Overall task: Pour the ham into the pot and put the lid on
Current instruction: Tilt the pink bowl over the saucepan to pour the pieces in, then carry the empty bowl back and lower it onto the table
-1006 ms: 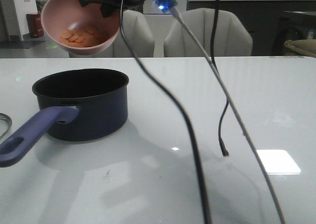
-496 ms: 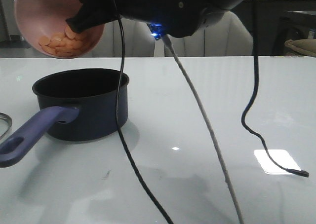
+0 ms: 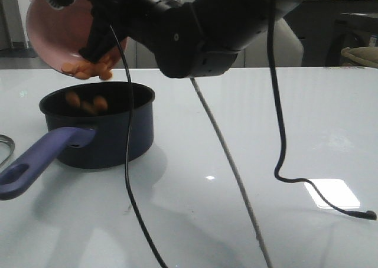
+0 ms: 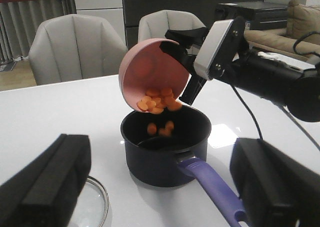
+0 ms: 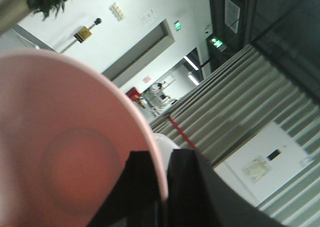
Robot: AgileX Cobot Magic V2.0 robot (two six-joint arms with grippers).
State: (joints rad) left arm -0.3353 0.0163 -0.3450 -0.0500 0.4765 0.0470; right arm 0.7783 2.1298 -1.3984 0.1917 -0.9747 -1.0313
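Tipped further than a second ago, the pink bowl (image 4: 152, 79), clamped at its rim by the right gripper (image 4: 181, 59), is spilling ham (image 4: 159, 103) into the pot (image 4: 165, 149), while the left gripper (image 4: 160, 187) is waiting with fingers apart and the lid (image 4: 95, 203) is lying unplaced beside the pot.

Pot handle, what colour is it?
The pot handle is purple-blue, lighter than the dark navy pot. It shows best in the left wrist view.

Front camera faces forward low over the table; both it and the left wrist camera show the pot (image 3: 97, 126), and the right wrist camera presses close against the bowl (image 5: 65, 152).

The ham (image 4: 159, 103) is orange, the bowl (image 4: 150, 72) salmon pink. The pot (image 3: 112, 132) is dark navy with a purple-blue handle.
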